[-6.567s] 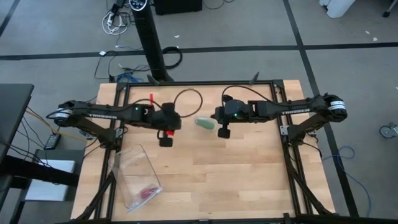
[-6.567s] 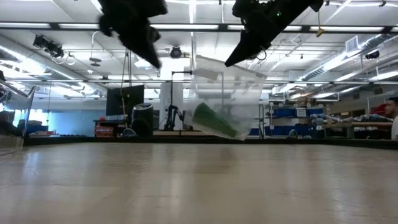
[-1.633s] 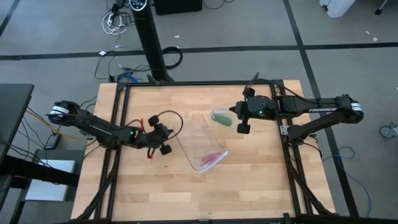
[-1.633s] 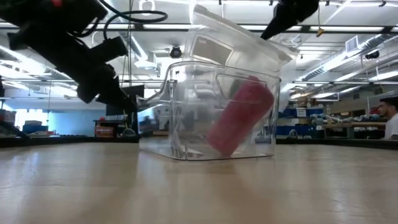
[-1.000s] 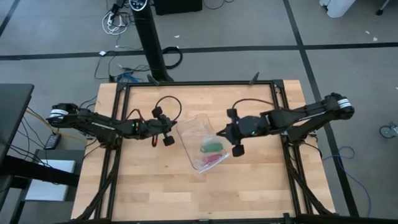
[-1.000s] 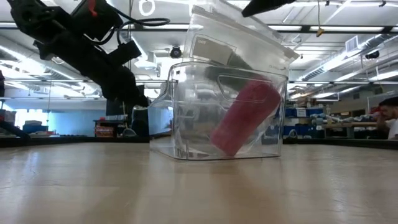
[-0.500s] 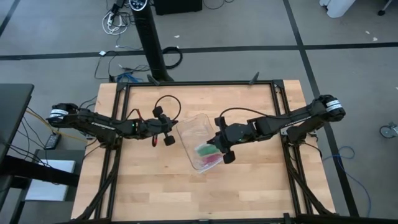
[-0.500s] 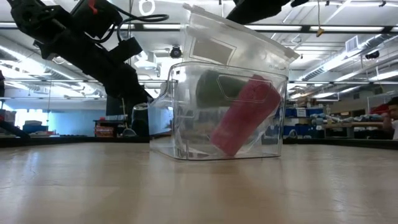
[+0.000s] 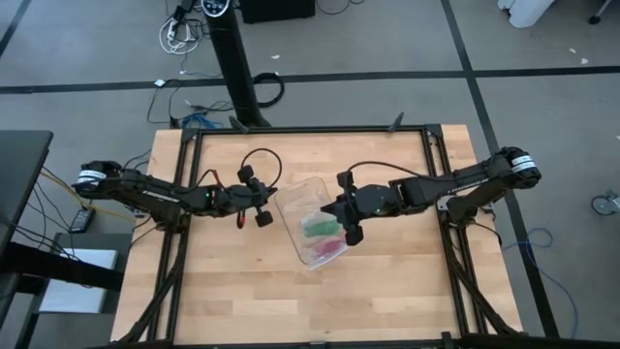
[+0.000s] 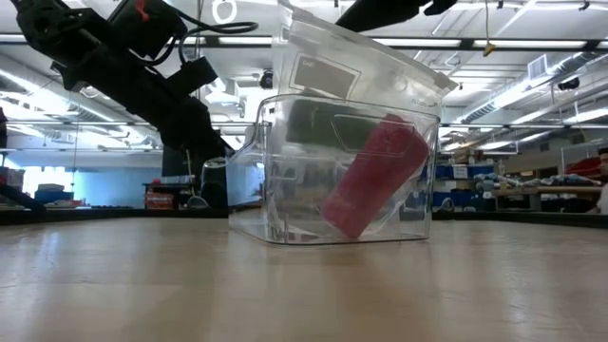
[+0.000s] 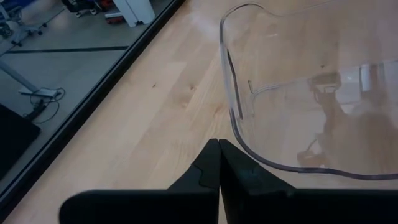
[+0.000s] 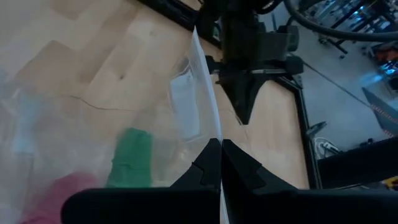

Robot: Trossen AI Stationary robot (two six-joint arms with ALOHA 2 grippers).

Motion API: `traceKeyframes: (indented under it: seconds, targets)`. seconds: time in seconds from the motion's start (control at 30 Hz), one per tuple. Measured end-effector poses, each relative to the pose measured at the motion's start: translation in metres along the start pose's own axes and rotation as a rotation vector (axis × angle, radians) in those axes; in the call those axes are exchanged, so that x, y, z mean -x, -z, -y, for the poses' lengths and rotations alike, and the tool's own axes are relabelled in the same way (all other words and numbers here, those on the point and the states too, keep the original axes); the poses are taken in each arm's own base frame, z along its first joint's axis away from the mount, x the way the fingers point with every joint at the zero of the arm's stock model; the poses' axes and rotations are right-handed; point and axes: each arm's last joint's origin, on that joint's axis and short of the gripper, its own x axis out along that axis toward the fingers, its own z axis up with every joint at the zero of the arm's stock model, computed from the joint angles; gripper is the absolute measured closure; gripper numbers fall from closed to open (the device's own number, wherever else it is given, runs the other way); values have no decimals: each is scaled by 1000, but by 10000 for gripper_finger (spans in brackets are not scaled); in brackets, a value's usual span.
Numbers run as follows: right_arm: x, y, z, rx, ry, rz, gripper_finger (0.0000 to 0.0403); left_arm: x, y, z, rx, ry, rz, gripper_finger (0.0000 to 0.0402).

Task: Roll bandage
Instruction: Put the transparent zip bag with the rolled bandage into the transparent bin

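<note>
The bandage (image 9: 318,228) is a small green roll lying inside clear plastic at the table's middle; it also shows in the right wrist view (image 12: 132,158). A clear plastic box stands there with a pink item (image 9: 329,249) in it. In the low view the box (image 10: 275,180) stands upright. My right gripper (image 9: 331,211) hovers over the box's right side, shut on clear plastic. My left gripper (image 9: 269,200) stands shut just left of the box's open rim (image 11: 231,106), apart from it. My right gripper pinches a thin edge of clear plastic (image 12: 210,115) between its two shut fingers, coming slanting down from the table's right. The edge runs on straight past the fingertips. The green roll shows through the plastic beside the fingers. I cannot tell whether this plastic belongs to the box with the pink item.
A black frame rail (image 9: 310,129) borders the wooden table. Bare wood (image 9: 310,301) lies near the table's front edge and beside my left gripper (image 11: 155,112). A red tag and a looped cable (image 9: 260,160) hang at my left arm.
My right gripper has gone toward the table's front over the box, rising slightly and rolling a little at the wrist, still shut. The green roll has shifted toward the front with it, inside the plastic, beside the pink item.
</note>
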Motion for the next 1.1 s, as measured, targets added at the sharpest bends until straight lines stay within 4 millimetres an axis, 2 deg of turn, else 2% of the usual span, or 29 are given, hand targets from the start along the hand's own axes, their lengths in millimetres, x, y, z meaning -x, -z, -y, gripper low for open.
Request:
traceKeyframes:
  seconds: [0.17,0.4,0.8,1.1]
  targets:
    - [-3,1,-1,-25,-59,11,403,0,0,0,0,-9,0,396]
    - [-1,-2,3,-24,-36,47,403,0,0,0,0,-14,0,396]
    - [0,8,-12,-57,-265,-29,403,0,0,-1,3,-16,-1,396]
    - [-1,6,-21,-98,-332,-25,403,0,0,0,12,-15,-1,396]
